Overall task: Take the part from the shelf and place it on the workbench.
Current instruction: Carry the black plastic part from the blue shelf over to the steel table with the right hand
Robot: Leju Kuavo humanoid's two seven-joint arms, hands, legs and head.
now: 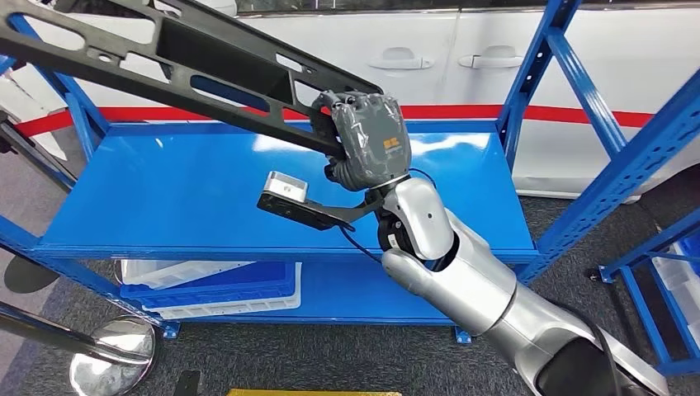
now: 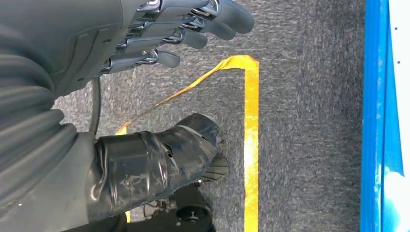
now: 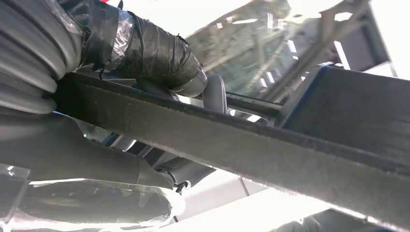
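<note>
A long black metal part with cut-out holes [image 1: 165, 62] stretches from the top left corner of the head view down toward the middle, up in the air above the flat blue metal shelf [image 1: 190, 198]. Under that shelf sit stacked blue and white plastic bins [image 1: 215, 289]. At the part's near end, the right hand [image 1: 369, 140] grips it, with the fingers curled tight around the bar. In the right wrist view, the taped thumb [image 3: 145, 53] presses on one side of the black bar [image 3: 251, 150] and the fingers wrap the other side. The left hand [image 2: 145, 72] hangs over grey carpet [image 2: 304, 96] with yellow tape lines [image 2: 250, 145]. Its fingers [image 2: 193, 29] are spread away from the thumb and hold nothing.
</note>
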